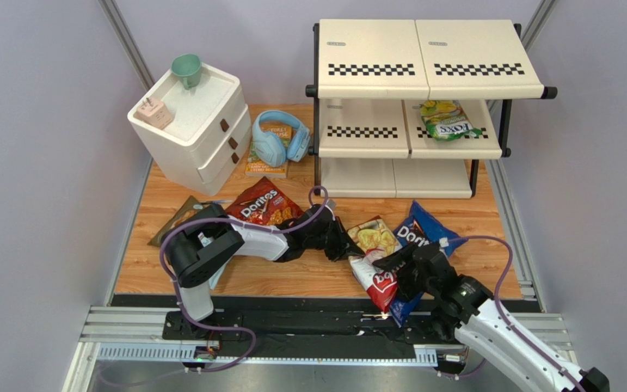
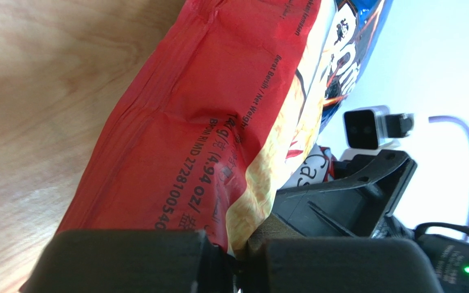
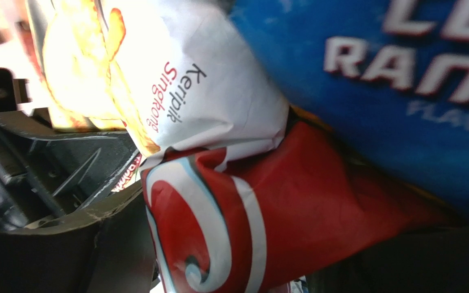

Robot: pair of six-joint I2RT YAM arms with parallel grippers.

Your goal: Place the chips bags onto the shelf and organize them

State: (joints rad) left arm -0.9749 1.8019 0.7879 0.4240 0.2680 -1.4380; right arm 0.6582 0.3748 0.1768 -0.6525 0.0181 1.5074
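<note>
One of five is done: the small green-yellow bag (image 1: 448, 120) lies on the right of the shelf (image 1: 423, 69)'s middle tier. Four are left on the bench (image 1: 292, 278) on the near side of the shelf. The red Doritos (image 1: 262, 204) lies to the left and the blue Doritos (image 1: 425, 231) to the right. Between them, the left end effector (image 1: 343, 243) is clamped on the cassava bag (image 1: 371, 235). The right end effector (image 1: 397, 265) is closing on the white-and-red bag (image 1: 376, 282), which overhangs the near edge.
</note>
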